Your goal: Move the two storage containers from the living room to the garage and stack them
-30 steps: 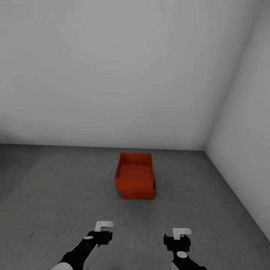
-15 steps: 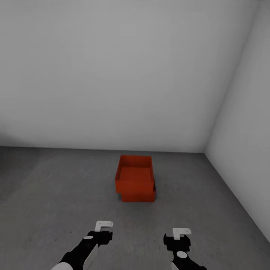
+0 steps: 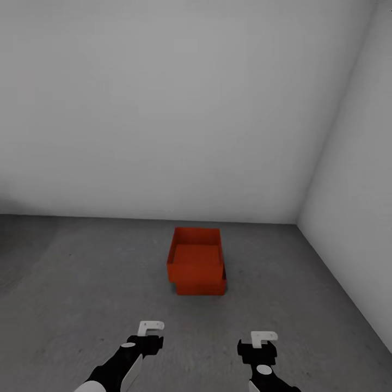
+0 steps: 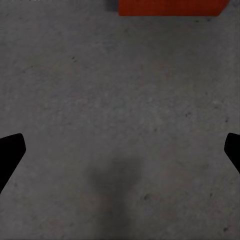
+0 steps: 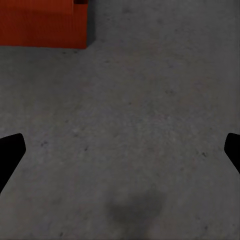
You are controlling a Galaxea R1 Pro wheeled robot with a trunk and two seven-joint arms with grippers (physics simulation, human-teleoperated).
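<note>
- The two storage containers (image 3: pixel 196 261) sit stacked on the grey concrete floor (image 3: pixel 81 283) of the garage, near the back wall (image 3: pixel 163 109) and well clear of the side wall (image 3: pixel 359 207).
- The upper container (image 3: pixel 196 251) rests on the lower container (image 3: pixel 200 285), shifted slightly toward the robot's left, so the lower one sticks out at the right.
- In the left wrist view an orange-red wall of the stack (image 4: pixel 170 7) shows beyond bare concrete; in the right wrist view its corner (image 5: pixel 42 27) shows likewise.
- The left gripper (image 3: pixel 151 328) hangs above the floor, well short of the stack, its fingers (image 4: pixel 10 152) spread wide and holding nothing.
- The right gripper (image 3: pixel 263 338) hangs beside it at similar height, its fingers (image 5: pixel 10 152) also spread apart and empty.
</note>
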